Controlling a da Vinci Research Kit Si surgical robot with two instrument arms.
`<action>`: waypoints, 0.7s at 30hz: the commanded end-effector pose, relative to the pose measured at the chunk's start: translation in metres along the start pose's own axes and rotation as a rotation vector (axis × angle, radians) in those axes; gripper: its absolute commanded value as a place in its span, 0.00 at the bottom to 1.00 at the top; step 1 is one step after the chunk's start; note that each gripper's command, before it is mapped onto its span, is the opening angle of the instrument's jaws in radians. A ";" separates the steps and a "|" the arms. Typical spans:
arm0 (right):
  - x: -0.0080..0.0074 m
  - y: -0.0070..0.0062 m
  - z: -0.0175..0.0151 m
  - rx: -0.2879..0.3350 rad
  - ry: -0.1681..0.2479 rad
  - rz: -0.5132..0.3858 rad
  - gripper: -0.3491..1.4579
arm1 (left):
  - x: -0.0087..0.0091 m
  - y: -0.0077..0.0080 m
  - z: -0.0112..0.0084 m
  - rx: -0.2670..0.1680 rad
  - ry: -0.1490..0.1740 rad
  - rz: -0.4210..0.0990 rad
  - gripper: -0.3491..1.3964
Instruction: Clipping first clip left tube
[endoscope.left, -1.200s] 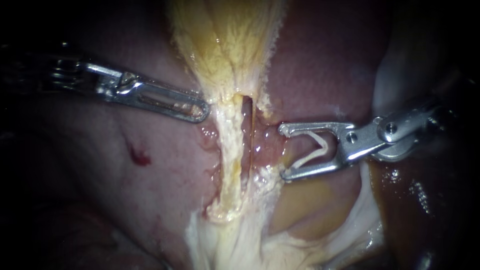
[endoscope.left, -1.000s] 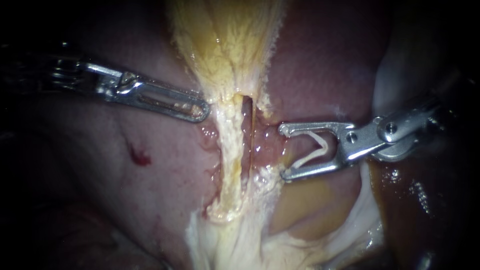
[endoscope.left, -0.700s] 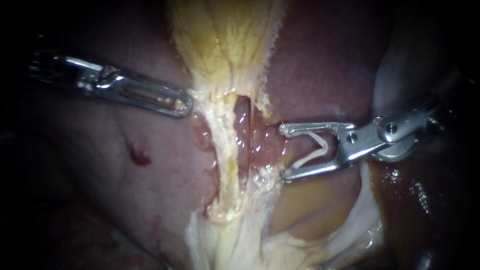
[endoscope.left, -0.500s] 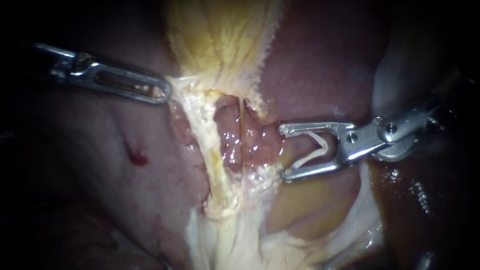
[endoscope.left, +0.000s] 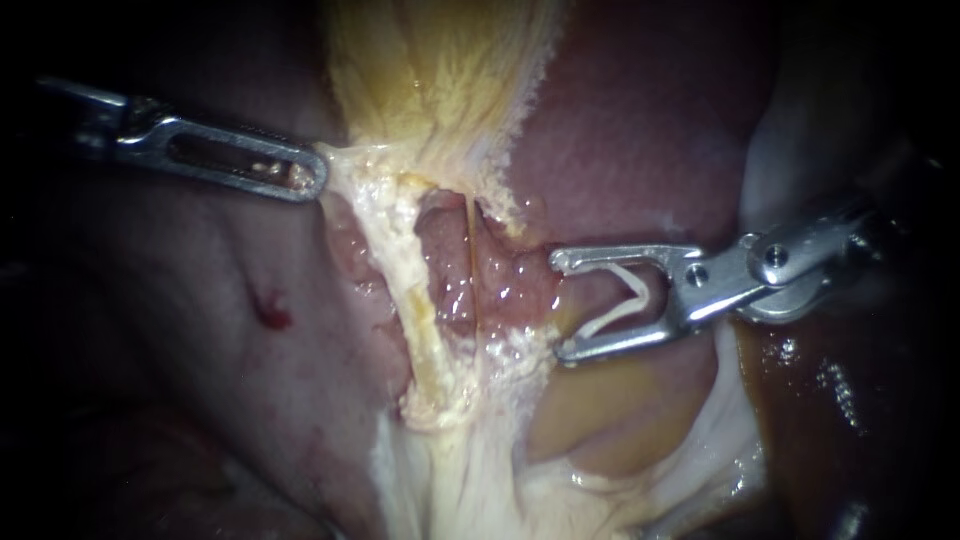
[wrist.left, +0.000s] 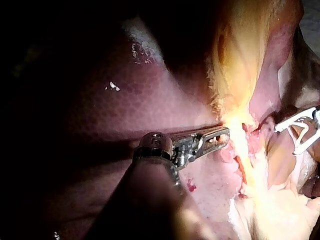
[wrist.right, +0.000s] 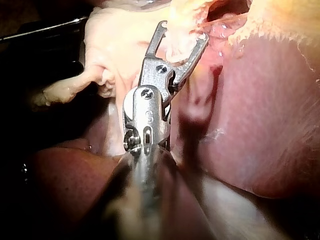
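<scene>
My left instrument (endoscope.left: 312, 176) comes in from the left, jaws shut on whitish tissue at the gallbladder's (endoscope.left: 440, 70) lower end, and holds it pulled leftward. The left tube (endoscope.left: 412, 290), a pale yellow strand, runs down from there. Pink tissue (endoscope.left: 450, 280) shows in the gap beside it, and a thinner right tube (endoscope.left: 482, 265) borders that gap. My right instrument (endoscope.left: 557, 305) stands just right of the tubes. Its jaws are wide apart and hold a white V-shaped clip (endoscope.left: 625, 300). In the wrist views I see the left instrument (wrist.left: 222, 135) and the right instrument (wrist.right: 182, 31).
Dark red liver (endoscope.left: 640, 130) lies behind and to the right. A small red spot (endoscope.left: 275, 315) marks the pale tissue on the left. Whitish fat (endoscope.left: 470, 480) fans out below the tubes. A brown wet patch (endoscope.left: 830, 400) lies at the lower right.
My left instrument has moved left and slightly up, dragging the whitish tissue and left tube with it. The gap between the tubes has widened. The right instrument has barely shifted.
</scene>
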 end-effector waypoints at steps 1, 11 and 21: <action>0.0000 -0.0001 0.0002 0.000 0.002 0.011 0.47 | 0.0000 0.0000 0.0000 -0.001 0.000 0.000 0.00; 0.0006 -0.0004 0.0035 0.019 0.014 0.104 0.47 | 0.0000 -0.0002 0.0003 -0.006 -0.003 -0.001 0.00; -0.0004 0.0004 0.0077 0.038 0.024 0.199 0.47 | 0.0000 -0.0006 0.0004 -0.003 -0.001 -0.002 0.00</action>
